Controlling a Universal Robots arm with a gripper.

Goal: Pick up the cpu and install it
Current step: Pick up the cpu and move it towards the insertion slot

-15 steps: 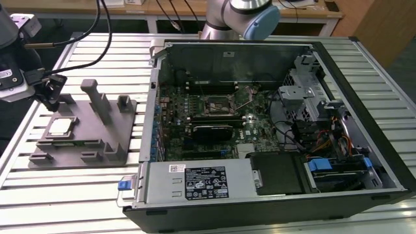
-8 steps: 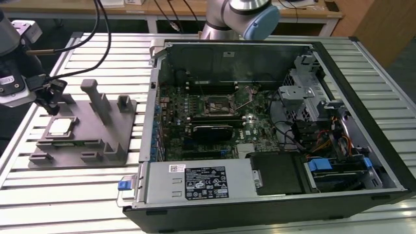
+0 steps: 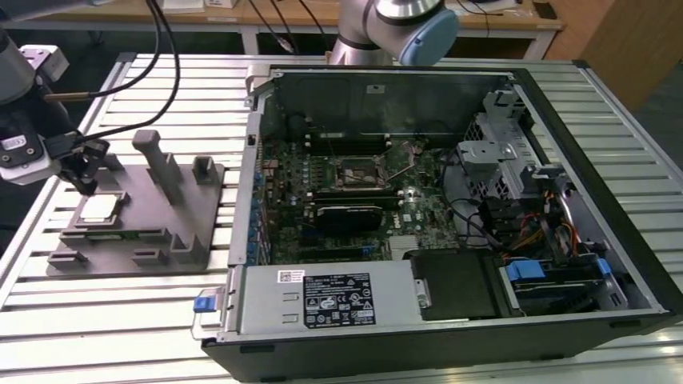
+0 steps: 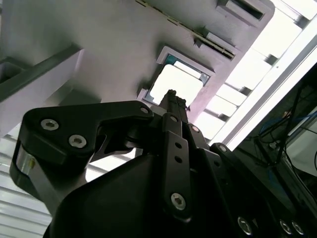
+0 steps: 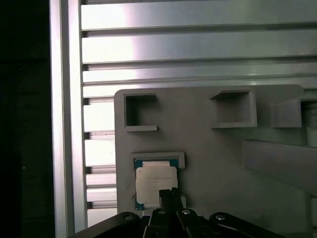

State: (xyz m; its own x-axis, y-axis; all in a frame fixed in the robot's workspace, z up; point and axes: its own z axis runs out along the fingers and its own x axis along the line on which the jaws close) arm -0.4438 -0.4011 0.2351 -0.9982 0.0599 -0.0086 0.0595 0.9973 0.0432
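The cpu (image 3: 98,210) is a small silvery square chip lying flat in a recess of the grey plastic tray (image 3: 160,236) at the exterior view's left. My gripper (image 3: 85,189) hangs just above the cpu's far edge, its thin black fingers pressed together with nothing between them. In the first wrist view the fingertips (image 5: 169,192) overlap the cpu (image 5: 154,182). In the second wrist view the gripper (image 4: 171,95) points at the bright cpu (image 4: 179,83). The open computer case (image 3: 597,200) lies on the exterior view's right, with the motherboard's socket (image 3: 357,170) exposed.
Upright posts (image 3: 160,164) rise from the tray beside the gripper. A black block with a glossy top (image 3: 347,216) sits on the motherboard below the socket. The power supply (image 3: 325,300) and cables (image 3: 513,216) fill the case's near and right parts. The table is slatted aluminium (image 3: 107,312).
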